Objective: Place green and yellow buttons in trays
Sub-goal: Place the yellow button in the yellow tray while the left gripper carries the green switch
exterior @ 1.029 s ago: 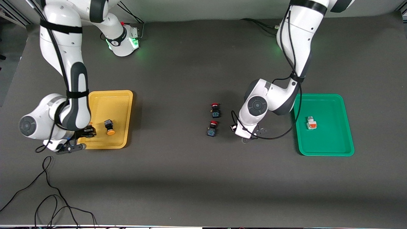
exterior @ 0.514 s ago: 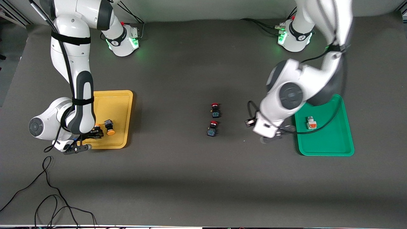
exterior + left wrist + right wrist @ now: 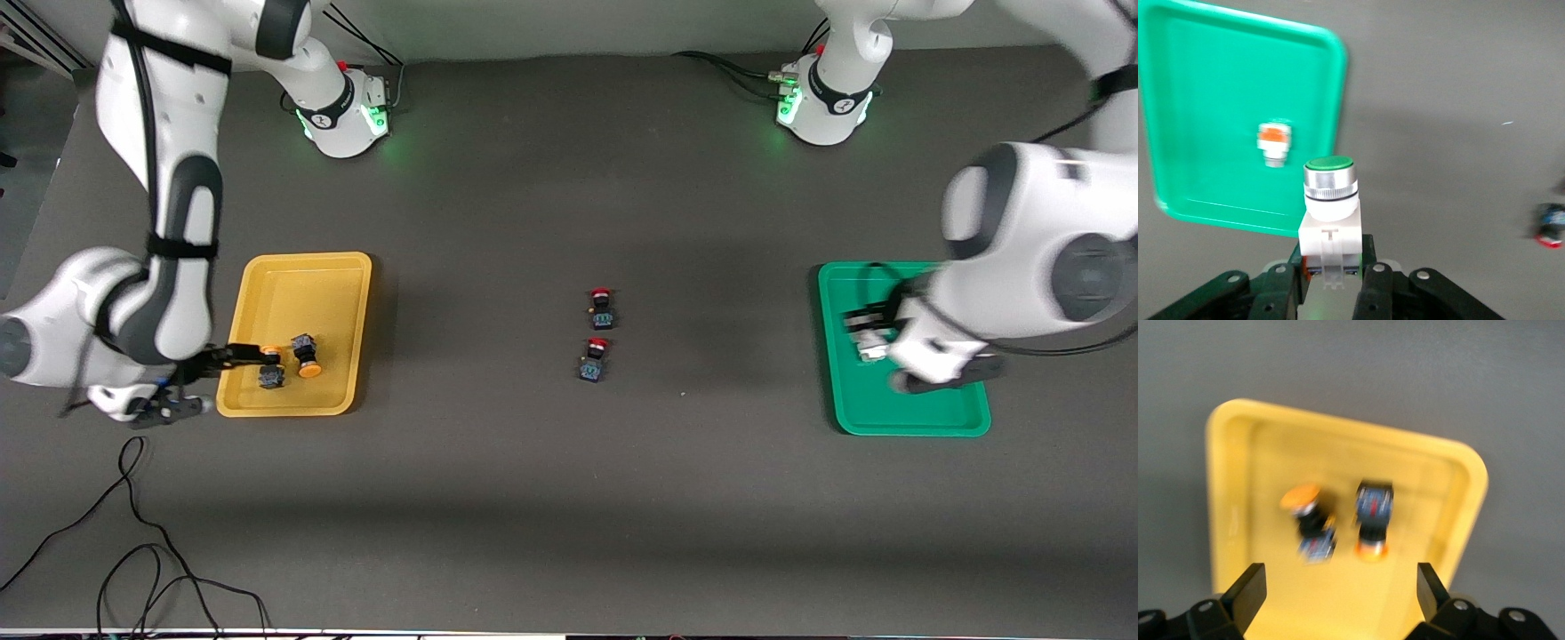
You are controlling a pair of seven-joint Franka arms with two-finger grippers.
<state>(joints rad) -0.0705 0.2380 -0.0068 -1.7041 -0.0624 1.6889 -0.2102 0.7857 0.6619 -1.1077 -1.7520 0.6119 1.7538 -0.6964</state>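
Carrying a green button (image 3: 1329,193) pinched tight in its fingers, the left gripper (image 3: 893,342) is hovering over the green tray (image 3: 925,418), where a whitish button (image 3: 1274,143) is lying. The right gripper (image 3: 1341,587), fingers spread wide and empty, is hanging over the yellow tray (image 3: 302,276) holding two yellow buttons (image 3: 284,363). Releasing from this height risks the green button bouncing out.

Dark grey table (image 3: 533,516), black cables (image 3: 133,551)
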